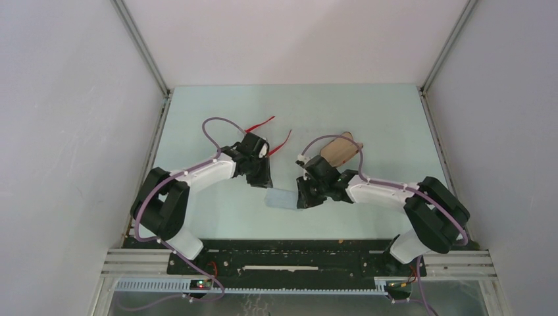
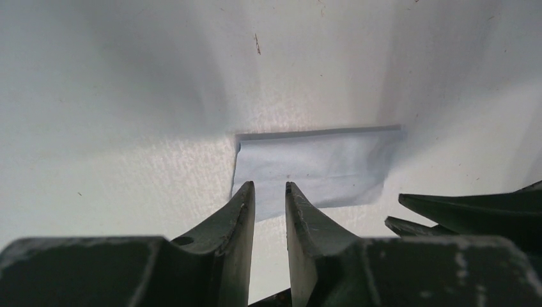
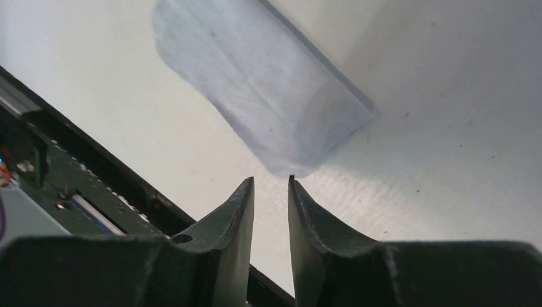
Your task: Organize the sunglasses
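Of the sunglasses (image 1: 281, 142) only the two thin red arms show in the top view, behind my left wrist; the frame and lenses are hidden under it. A pale blue cloth (image 1: 281, 199), folded into a strip, lies flat between my two grippers. My left gripper (image 1: 266, 183) hovers at its far left corner, and in the left wrist view the left gripper (image 2: 270, 185) is open a little over the cloth (image 2: 319, 166), holding nothing. My right gripper (image 3: 271, 179) is also slightly open and empty, its tips just short of the cloth (image 3: 262, 83) end.
A brown oblong case (image 1: 339, 150) lies behind my right wrist. My right gripper's fingers (image 2: 460, 208) enter the left wrist view at the right. The black rail (image 3: 96, 192) at the table's near edge runs close by on the left of the right wrist view.
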Robot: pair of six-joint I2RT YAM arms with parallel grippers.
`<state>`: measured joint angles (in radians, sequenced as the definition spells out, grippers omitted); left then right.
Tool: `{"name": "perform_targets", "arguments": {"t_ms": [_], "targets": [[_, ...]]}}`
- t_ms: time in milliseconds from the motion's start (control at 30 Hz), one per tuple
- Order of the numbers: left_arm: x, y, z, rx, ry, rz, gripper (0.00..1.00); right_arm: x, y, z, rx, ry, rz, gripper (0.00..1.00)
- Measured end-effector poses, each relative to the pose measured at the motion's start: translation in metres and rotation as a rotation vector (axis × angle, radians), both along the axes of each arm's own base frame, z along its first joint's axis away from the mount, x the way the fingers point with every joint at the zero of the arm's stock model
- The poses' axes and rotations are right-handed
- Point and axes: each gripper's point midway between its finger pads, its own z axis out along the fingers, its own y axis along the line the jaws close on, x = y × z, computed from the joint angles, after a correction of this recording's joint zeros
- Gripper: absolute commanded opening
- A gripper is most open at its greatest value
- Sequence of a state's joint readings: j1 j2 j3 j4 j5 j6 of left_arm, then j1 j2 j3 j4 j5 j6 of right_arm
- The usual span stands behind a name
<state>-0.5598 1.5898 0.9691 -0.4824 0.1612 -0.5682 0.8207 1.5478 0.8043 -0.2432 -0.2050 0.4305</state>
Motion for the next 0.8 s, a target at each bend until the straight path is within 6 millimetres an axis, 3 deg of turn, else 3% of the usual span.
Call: {"name": "perform_targets", "arguments": {"t_ms": [167,367,500,633,733,800], "targets": [[0.0,0.0,0.0,0.0,0.0,0.0,0.3,0.014,0.012,0.018,0.064,-0.047,-0.048,0.35],[0.0,0.0,0.0,-0.001,0.0,0.001,0.3,0.033,0.032,0.006,0.07,-0.031,-0.09,0.34],[-0.001,0.001,-0.001,0.001,0.003,0.001,0.3,0.033,0.027,-0.007,0.032,-0.009,-0.109,0.34],[-0.001,0.0,-0.001,-0.002,0.001,-0.002,0.3,0.034,0.017,-0.008,0.008,-0.007,-0.132,0.34],[-0.001,-0.001,-0.001,-0.004,0.0,-0.002,0.3,0.037,0.007,0.004,0.009,-0.027,-0.152,0.34],[0.0,-0.001,-0.001,-0.004,-0.001,-0.003,0.31,0.047,-0.002,0.024,0.033,-0.07,-0.19,0.34]]}}
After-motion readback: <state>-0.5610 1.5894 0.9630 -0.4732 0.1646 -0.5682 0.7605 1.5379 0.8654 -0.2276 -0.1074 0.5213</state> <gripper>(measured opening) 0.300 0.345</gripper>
